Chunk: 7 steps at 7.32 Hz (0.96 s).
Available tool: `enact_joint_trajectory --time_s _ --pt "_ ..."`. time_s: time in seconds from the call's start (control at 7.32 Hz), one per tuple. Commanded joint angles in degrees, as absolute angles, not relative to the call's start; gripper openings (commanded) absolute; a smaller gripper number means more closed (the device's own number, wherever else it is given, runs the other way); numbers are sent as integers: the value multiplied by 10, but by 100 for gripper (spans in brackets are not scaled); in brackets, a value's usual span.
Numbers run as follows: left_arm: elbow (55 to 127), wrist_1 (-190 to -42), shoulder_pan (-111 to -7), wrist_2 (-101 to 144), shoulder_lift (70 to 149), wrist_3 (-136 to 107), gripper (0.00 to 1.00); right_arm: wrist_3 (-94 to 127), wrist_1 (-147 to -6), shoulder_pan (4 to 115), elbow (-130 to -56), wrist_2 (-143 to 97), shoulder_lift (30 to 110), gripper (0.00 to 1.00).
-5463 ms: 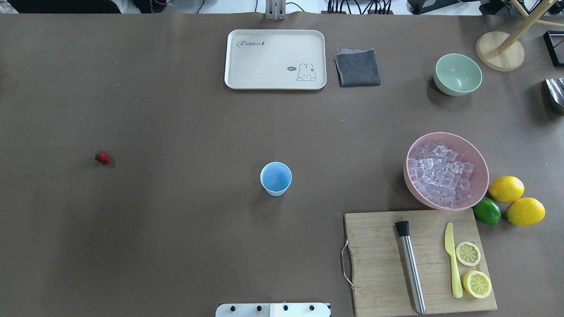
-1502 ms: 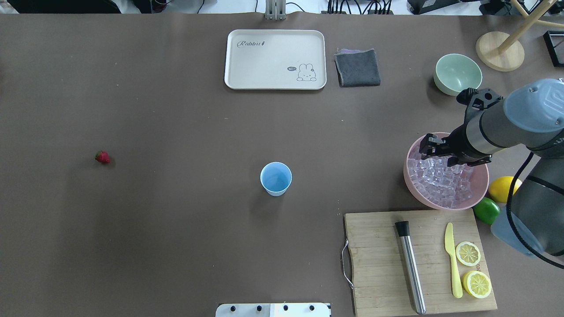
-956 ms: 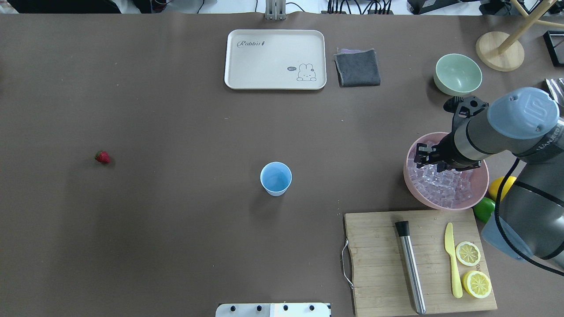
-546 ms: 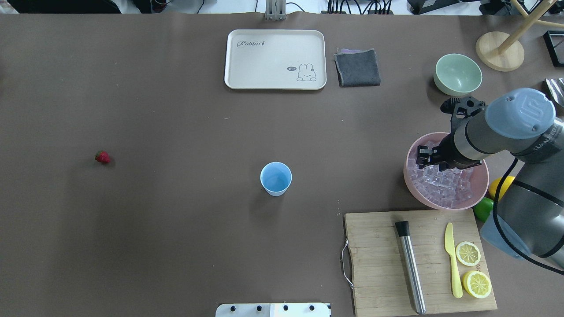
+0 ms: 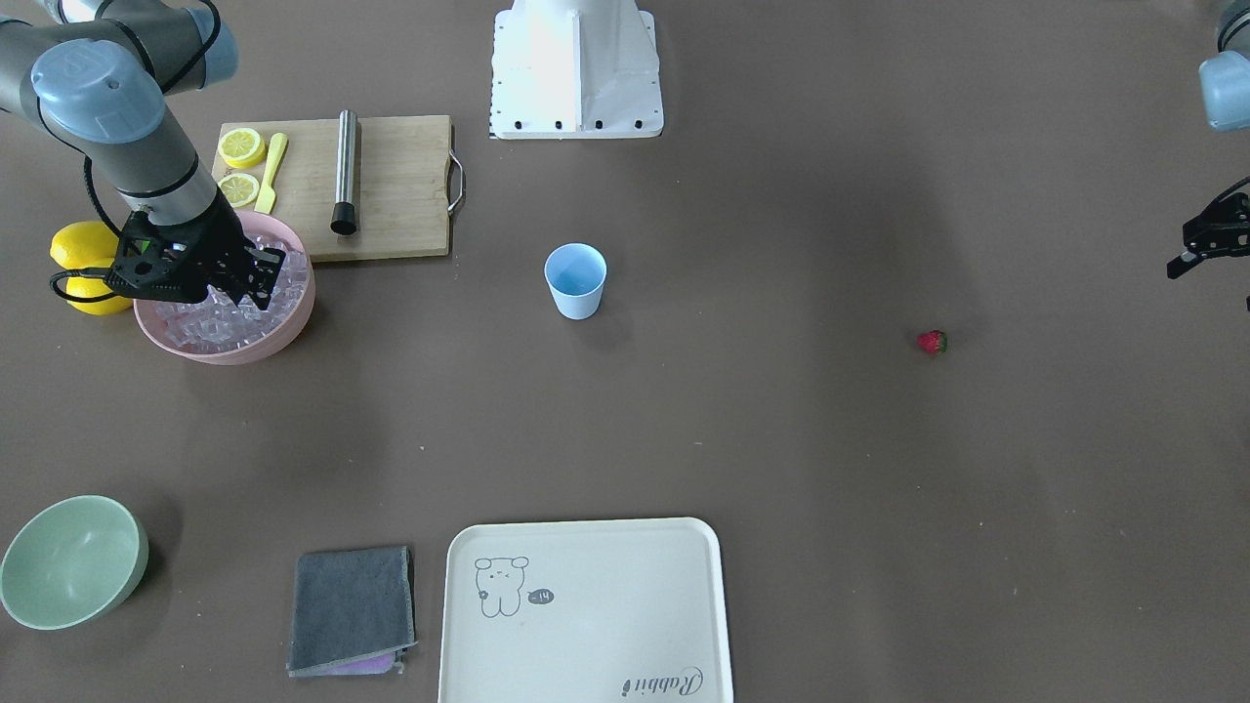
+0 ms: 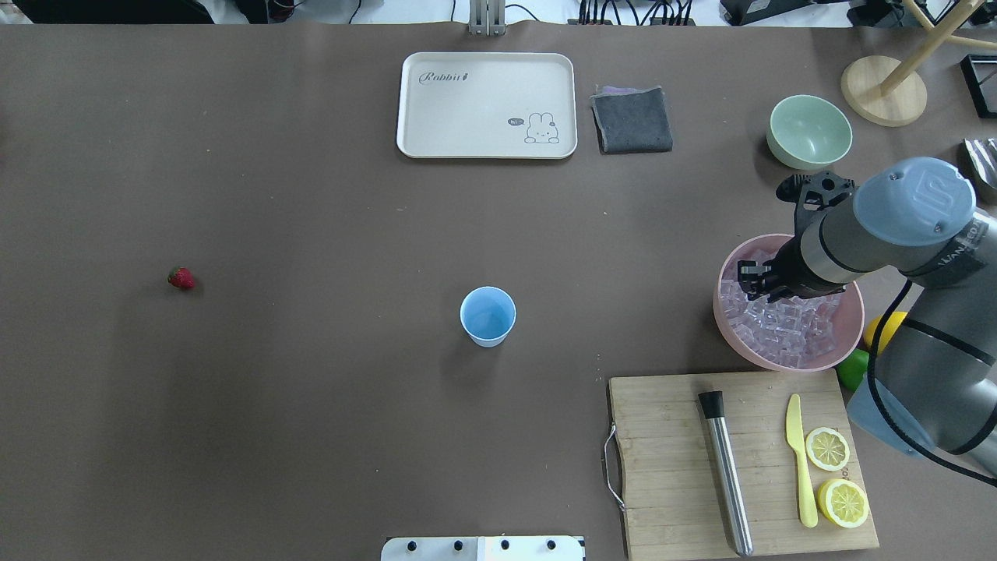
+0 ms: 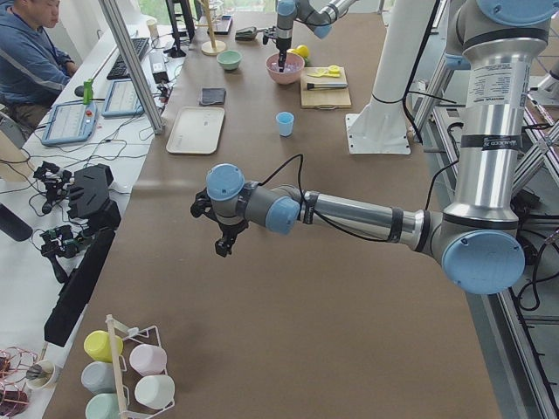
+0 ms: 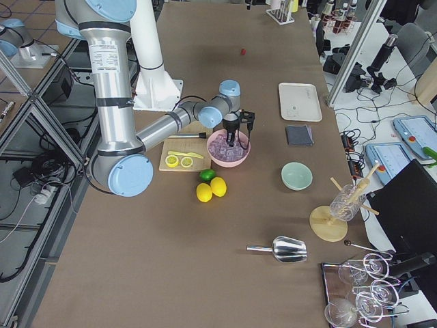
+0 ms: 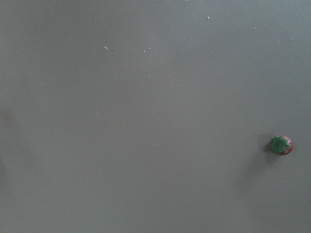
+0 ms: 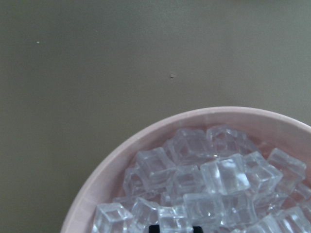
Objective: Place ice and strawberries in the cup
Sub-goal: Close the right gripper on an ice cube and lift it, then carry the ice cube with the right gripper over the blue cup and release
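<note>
The light-blue cup (image 6: 487, 315) stands upright at the table's middle and looks empty. The strawberry (image 6: 181, 278) lies alone far to the left; it also shows in the left wrist view (image 9: 281, 145). The ice (image 6: 787, 331) fills a pink bowl (image 6: 853, 323) at the right. My right gripper (image 6: 754, 282) points down into the bowl's left part with its tips among the cubes, jaws drawn in as if on one cube. My left gripper (image 5: 1180, 252) hovers open and empty beyond the strawberry, outside the overhead view.
A wooden cutting board (image 6: 670, 467) with a steel muddler (image 6: 724, 467), a yellow knife and two lemon halves lies in front of the bowl. A lime (image 6: 853, 370) and lemons sit beside it. A pale green bowl (image 6: 810, 131), grey cloth (image 6: 632, 118) and cream tray (image 6: 487, 105) lie farther back.
My right arm came in from the right and lowered its gripper into the ice bowl; over the last second it barely moved. The cup and strawberry have not moved.
</note>
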<state>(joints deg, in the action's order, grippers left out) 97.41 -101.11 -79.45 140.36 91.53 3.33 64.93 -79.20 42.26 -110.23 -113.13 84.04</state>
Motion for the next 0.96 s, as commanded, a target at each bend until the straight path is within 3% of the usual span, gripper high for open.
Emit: enact_joint_trajectory --time_s 0.0,0.27,0.55,0.82 --pt "974 -1012 -794 1404 915 33 98 649 -793 445 -1109 -1141 839 0" --pt "975 -1012 -792 1404 915 33 98 650 -839 460 -1126 -1160 809 0" --pt "975 -1012 -789 1404 915 33 98 655 -942 445 -1129 -1154 713 0" --pt "976 -1012 -784 1404 915 33 98 657 -947 400 -1126 -1117 651 0"
